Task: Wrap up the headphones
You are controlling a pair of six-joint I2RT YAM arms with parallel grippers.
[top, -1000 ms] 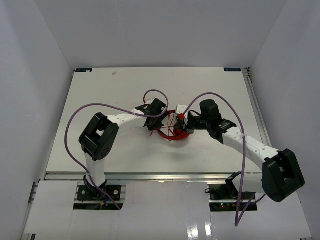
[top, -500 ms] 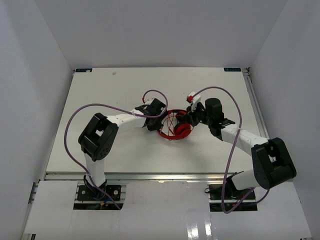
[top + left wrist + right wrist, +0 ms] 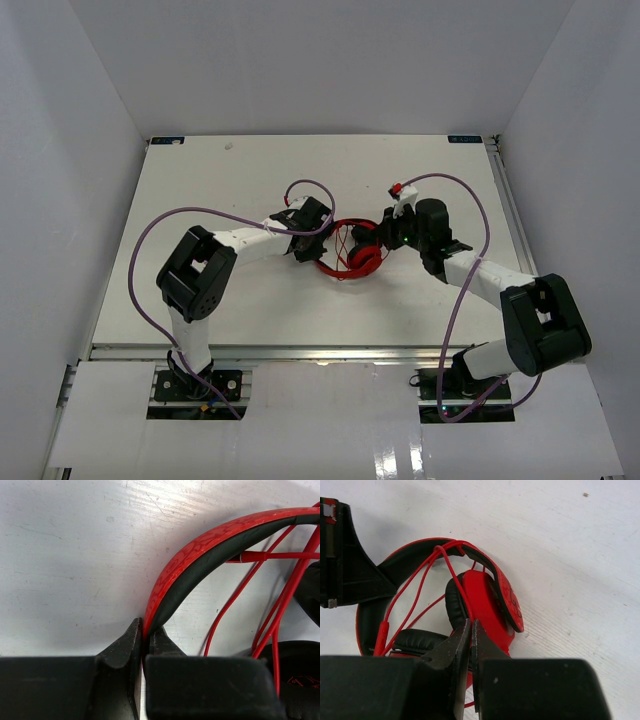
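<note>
Counter (image 3: 250,170) space around the middle is where it all happens. Both arms reach in from the near edge and meet over the headphones (image 3: 350,255), which lie flat about halfway between near and far. From the left, the left gripper (image 3: 145,630) has its jaws closed tight on the headband (image 3: 200,550), low on its left curve, pinning the set in place. On the right, the right gripper (image 3: 471,630) sits over the red earcup (image 3: 482,600) with its jaws all but shut. A strand of the thin cable (image 3: 280,556) runs straight down into the gap, so I'd say they are pinching that strand, though the contact itself is hidden between the tips. As for progress, I'd judge the wrap well under way but not finished. Several strands cross the open space inside the band and bunch together where they pass over its top, which looks like a few turns laid. What's left, by my reckoning, is to lay the length held on the right and secure the end. Where the cable ends I can't find in any view.
</note>
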